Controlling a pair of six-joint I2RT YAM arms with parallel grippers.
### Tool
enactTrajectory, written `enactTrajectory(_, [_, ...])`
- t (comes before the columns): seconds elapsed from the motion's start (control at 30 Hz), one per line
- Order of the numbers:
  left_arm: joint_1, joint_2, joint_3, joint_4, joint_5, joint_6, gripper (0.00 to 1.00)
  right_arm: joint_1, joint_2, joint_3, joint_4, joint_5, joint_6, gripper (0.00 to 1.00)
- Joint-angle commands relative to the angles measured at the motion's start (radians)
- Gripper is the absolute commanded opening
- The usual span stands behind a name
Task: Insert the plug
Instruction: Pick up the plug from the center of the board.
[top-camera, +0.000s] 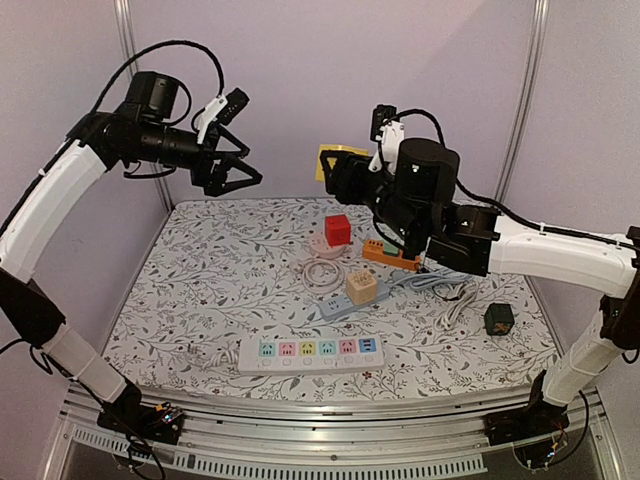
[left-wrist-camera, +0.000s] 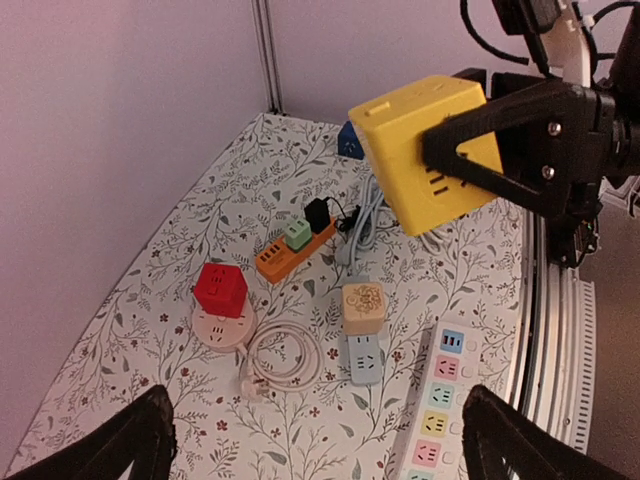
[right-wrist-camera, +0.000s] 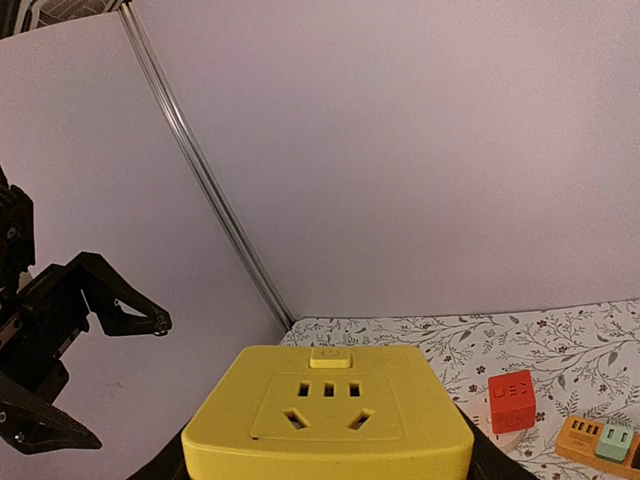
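- Two pincers hang high near the tabletop's (top-camera: 200, 260) far edge, with open air between them.
- Right pincer (top-camera: 340, 175) grips the yellow cube (top-camera: 335, 155) by its sides, well above the tabletop.
- Left pincer (top-camera: 245, 165) is spread wide and holds nothing, over the far-left corner.
- Red cube (top-camera: 337, 229), orange strip (top-camera: 385, 250) and beige cube (top-camera: 361, 286) crowd the middle.
- White strip (top-camera: 310, 352) lies along the near edge.

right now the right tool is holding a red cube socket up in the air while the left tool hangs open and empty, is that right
Not quite. The cube socket held in the air by the right tool is yellow, not red, as the left wrist view shows; the red cube sits down on the table. The left tool is open and empty.
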Motion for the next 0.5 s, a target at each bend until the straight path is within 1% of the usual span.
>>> enactTrajectory(0.0, [-0.027, 0.015, 0.042, 0.041, 0.02, -0.066, 1.0, 0.009, 0.064, 0.086, 0.116, -0.099, 0.162, 0.0])
enactTrajectory(0.07, [-0.032, 0.01, 0.04, 0.017, 0.063, -0.014, 1.0, 0.009, 0.091, 0.127, 0.183, -0.317, 0.117, 0.0])
enactTrajectory(0.1, [-0.032, 0.007, 0.042, -0.014, 0.088, 0.036, 1.0, 0.011, 0.101, 0.159, 0.166, -0.4, 0.083, 0.0])
enactTrajectory(0.2, [-0.024, -0.017, 0.063, -0.173, 0.109, 0.31, 1.0, 0.008, 0.096, 0.174, 0.132, -0.655, -0.057, 0.0])
enactTrajectory(0.23, [-0.019, -0.023, 0.08, -0.235, 0.111, 0.402, 1.0, 0.008, 0.073, 0.159, 0.123, -0.743, -0.15, 0.0])
enactTrajectory(0.27, [-0.015, -0.028, 0.093, -0.294, 0.108, 0.465, 1.0, 0.009, 0.058, 0.14, 0.112, -0.806, -0.209, 0.0])
enactTrajectory(0.33, [-0.011, -0.046, 0.113, -0.378, 0.079, 0.537, 1.0, 0.008, 0.022, 0.101, 0.095, -0.895, -0.322, 0.0])
enactTrajectory(0.4, [-0.011, -0.064, 0.13, -0.46, 0.076, 0.583, 1.0, 0.009, -0.013, 0.076, 0.074, -0.947, -0.454, 0.0])
enactTrajectory(0.47, [-0.011, -0.073, 0.168, -0.574, 0.11, 0.612, 0.99, 0.009, -0.036, 0.064, 0.062, -1.012, -0.518, 0.0])
